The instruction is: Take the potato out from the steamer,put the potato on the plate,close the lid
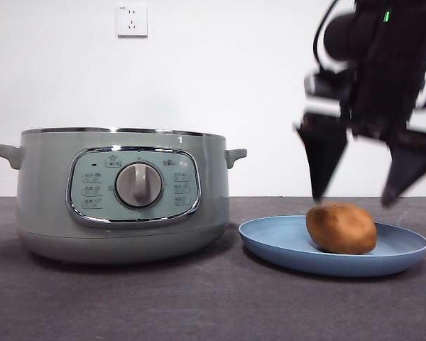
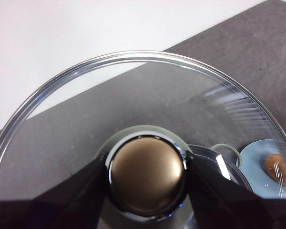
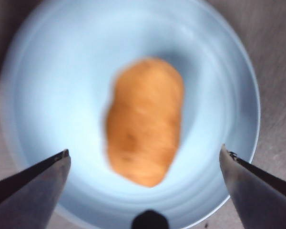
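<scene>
The right gripper (image 1: 353, 199) hangs just above the potato (image 1: 341, 228), its 2 black jaws spread wide and clear of the skin — one tip over the potato's near-steamer end, the other out past its far end. In the right wrist view the right gripper (image 3: 144, 160) frames the potato (image 3: 144, 121) between its parted jaws, with the fruit-shaped orange-brown body lying on its side in the middle of the plate (image 3: 38, 95). The picture there is blurred, so finer detail of the skin cannot be made out.

Below this gripper the light-blue plate (image 1: 270, 241) sits on the dark table (image 1: 128, 305), and the potato rests on it, touching nothing else.

To the side of the right gripper, beyond the plate's edge and just beside it, stands the sage-green steamer (image 1: 42, 206), its top uncovered, the silver dial (image 1: 138, 185) facing the camera.

The left gripper (image 2: 147, 174) is clamped on the knob (image 2: 147, 175) of the lid (image 2: 62, 119) — 1 jaw pressed to each side of the knob. The glass lid is held up off the table; through it the steamer's handle (image 2: 225, 153) and the plate (image 2: 257, 160) with the potato (image 2: 275, 168) show faintly beneath.

A white wall socket (image 1: 132, 20) sits on the wall behind.
</scene>
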You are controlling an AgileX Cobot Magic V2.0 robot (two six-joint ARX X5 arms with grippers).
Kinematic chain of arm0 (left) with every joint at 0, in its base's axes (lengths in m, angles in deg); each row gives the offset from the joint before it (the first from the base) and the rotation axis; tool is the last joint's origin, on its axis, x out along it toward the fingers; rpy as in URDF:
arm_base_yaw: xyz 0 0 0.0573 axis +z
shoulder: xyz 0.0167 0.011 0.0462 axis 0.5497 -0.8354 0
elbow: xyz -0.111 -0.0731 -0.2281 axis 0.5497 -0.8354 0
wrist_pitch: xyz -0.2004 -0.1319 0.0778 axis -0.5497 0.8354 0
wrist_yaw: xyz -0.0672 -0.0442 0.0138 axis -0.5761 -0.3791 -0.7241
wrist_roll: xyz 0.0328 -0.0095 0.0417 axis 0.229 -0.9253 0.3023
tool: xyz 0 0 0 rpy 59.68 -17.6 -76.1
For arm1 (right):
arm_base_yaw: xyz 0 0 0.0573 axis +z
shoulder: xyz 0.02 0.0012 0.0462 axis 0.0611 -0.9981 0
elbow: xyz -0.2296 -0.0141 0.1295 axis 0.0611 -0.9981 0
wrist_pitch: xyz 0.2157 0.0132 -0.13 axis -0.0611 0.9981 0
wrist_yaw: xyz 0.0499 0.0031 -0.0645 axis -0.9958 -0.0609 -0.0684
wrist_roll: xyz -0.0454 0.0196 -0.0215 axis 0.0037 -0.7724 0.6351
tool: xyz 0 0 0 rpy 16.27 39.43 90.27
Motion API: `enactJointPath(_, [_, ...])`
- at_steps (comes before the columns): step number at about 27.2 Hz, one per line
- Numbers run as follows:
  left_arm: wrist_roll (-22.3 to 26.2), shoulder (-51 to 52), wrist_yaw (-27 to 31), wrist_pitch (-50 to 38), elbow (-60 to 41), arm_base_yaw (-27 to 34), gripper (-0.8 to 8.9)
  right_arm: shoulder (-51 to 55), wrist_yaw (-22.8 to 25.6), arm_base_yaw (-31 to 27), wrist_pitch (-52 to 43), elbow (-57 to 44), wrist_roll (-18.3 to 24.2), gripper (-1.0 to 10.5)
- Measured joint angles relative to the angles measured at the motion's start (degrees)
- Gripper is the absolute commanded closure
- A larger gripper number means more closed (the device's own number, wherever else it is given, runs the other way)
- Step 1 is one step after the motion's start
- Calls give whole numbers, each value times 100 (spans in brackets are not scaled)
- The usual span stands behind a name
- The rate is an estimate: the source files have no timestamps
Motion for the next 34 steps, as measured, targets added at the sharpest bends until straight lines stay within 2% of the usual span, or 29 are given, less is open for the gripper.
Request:
enactJointPath(4, [2,-74,-214,-2,0,0,821,726,-310,0,173,278,-24,411])
enactJointPath(10, [2,-83,-828,-173,-358,-4,821,1746,-319,0,221,407,-39,411])
enactJointPath(14, [2,-83,-824,-680,-992,-83,821,2356,-319,-2,251,426,-39,411])
enactJointPath(21, [-39,157,-804,-2035,-3016,-114,821,3040,-306,-2,280,476,-39,412])
enactJointPath(25, [-234,966,-796,-3432,-5018,-116,821,3150,-304,-2,289,476,-39,412])
enactJointPath(28, [-334,1434,-800,-4478,-6070,-118,821,3147,-306,-2,289,476,-39,412])
enactJointPath(31, [-411,1309,-811,-4996,-6625,-118,821,3147,-306,-2,332,476,-39,412])
enactJointPath(34, [-501,1086,-809,-4986,-6706,-120,821,3145,-304,-4,380,479,-39,413])
